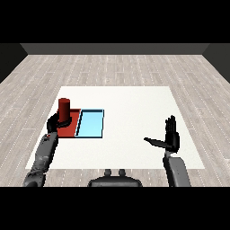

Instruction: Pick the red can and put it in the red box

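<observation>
Right hand (171, 137) at 4 o'clock is idle over the white table (134, 134), fingers straight, thumb out, holding nothing. Left hand (55, 123) at 9 o'clock is curled round the red can (64, 109), which stands over the red tray (72, 127), beside the light blue tray (90, 124). Can upright, long axis vertical. Advice: lower straight, keep it plumb, base flat on the tray floor, then open.

White table (134, 130) on grey wood-plank floor (112, 67). Red tray (72, 129) and light blue tray (91, 124) flat on table's left part, side by side, touching; blue one at right of red.
</observation>
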Controlling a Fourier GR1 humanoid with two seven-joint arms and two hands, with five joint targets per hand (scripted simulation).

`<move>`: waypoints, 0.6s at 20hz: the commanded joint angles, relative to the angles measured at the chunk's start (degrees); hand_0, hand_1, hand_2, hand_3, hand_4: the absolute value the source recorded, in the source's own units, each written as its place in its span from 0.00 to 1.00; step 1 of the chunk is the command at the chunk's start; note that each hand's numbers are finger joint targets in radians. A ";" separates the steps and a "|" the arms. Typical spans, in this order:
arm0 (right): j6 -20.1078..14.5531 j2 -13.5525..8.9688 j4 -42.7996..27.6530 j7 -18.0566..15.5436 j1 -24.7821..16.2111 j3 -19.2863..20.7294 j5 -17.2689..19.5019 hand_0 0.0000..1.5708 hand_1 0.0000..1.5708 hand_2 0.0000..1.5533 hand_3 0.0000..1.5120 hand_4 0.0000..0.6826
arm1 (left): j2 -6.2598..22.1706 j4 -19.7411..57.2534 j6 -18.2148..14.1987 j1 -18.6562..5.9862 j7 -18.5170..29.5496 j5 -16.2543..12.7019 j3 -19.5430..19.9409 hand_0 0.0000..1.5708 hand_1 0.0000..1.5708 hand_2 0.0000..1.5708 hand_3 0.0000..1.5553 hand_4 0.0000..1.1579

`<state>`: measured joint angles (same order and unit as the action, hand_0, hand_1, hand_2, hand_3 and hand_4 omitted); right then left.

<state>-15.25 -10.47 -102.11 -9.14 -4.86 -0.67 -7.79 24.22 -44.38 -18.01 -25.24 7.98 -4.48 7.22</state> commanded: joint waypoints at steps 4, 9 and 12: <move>-0.15 -0.24 6.26 -1.40 2.92 2.36 0.08 0.00 0.00 0.00 0.00 0.00 | -1.21 23.12 -4.02 -7.65 -1.61 4.55 0.40 1.00 1.00 0.93 0.86 0.80; -2.88 0.48 8.71 -0.59 4.70 1.34 3.41 0.00 0.00 0.00 0.00 0.00 | -0.39 32.82 -3.33 -11.15 -4.32 7.89 -1.26 0.37 0.37 0.44 0.40 0.55; -0.24 -0.80 10.54 -2.72 4.80 3.38 1.33 0.00 0.00 0.00 0.00 0.00 | -0.19 36.16 -3.36 -12.80 -3.58 7.03 0.52 0.68 0.68 0.65 0.30 0.48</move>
<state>-16.51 -10.54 -92.97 -10.66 -0.36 1.41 -5.79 23.04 -13.80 -21.93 -35.48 4.84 2.63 6.37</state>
